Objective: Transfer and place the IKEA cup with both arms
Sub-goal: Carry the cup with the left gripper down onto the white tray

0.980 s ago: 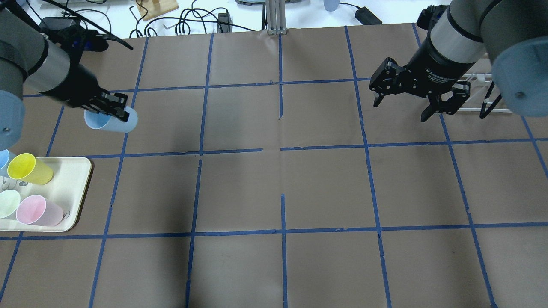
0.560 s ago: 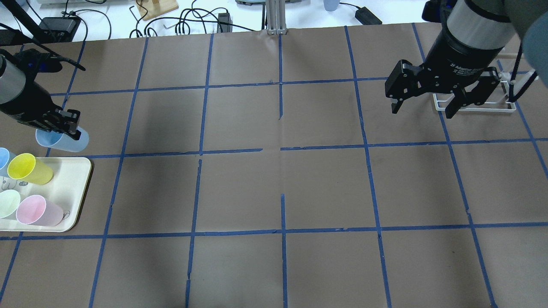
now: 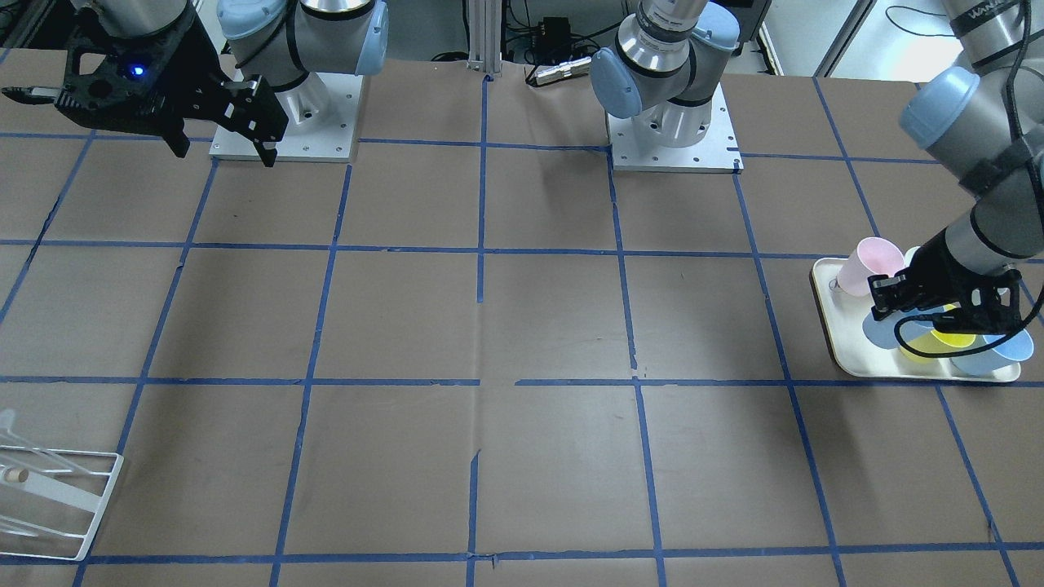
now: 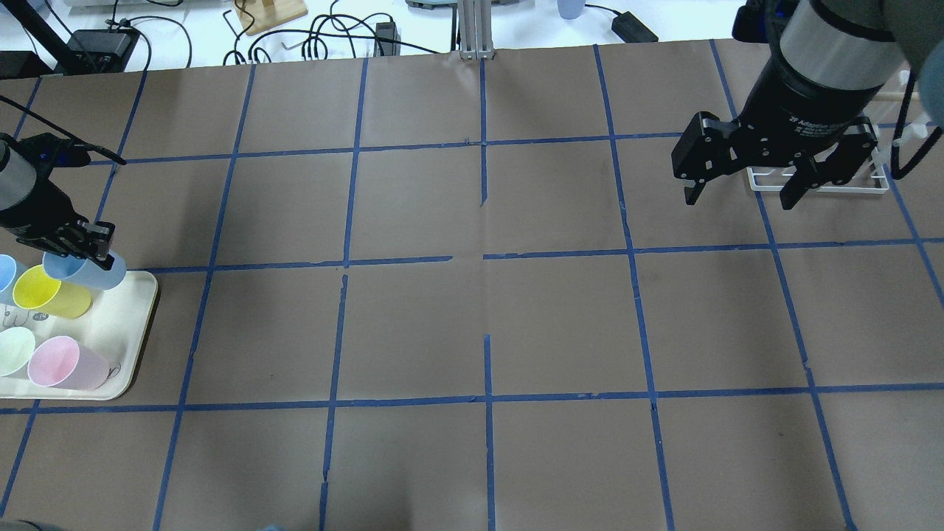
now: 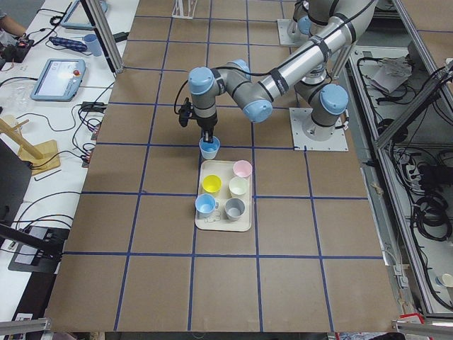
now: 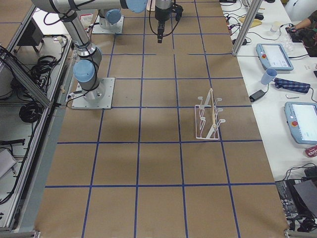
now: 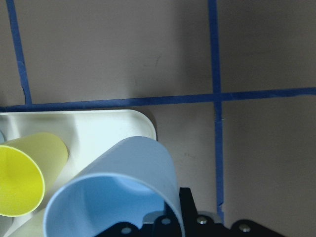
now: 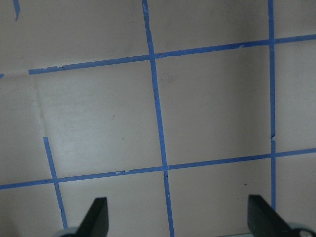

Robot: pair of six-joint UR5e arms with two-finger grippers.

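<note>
My left gripper is shut on the rim of the pale light-blue IKEA cup. It holds the cup tilted over the far inner corner of the cream tray, close beside the yellow cup. The left wrist view shows the held cup above the tray corner. In the front-facing view the held cup sits under the gripper. My right gripper is open and empty, hanging above the table on the far right; its fingertips frame bare paper.
The tray also holds a second light-blue cup, a pale green cup, a pink cup and a grey cup. A white wire rack stands just behind the right gripper. Brown paper with blue tape lines covers the table.
My left gripper has carried the light-blue cup leftward, from open table to over the tray's corner. My right gripper has shifted right, in front of the rack, still open.
</note>
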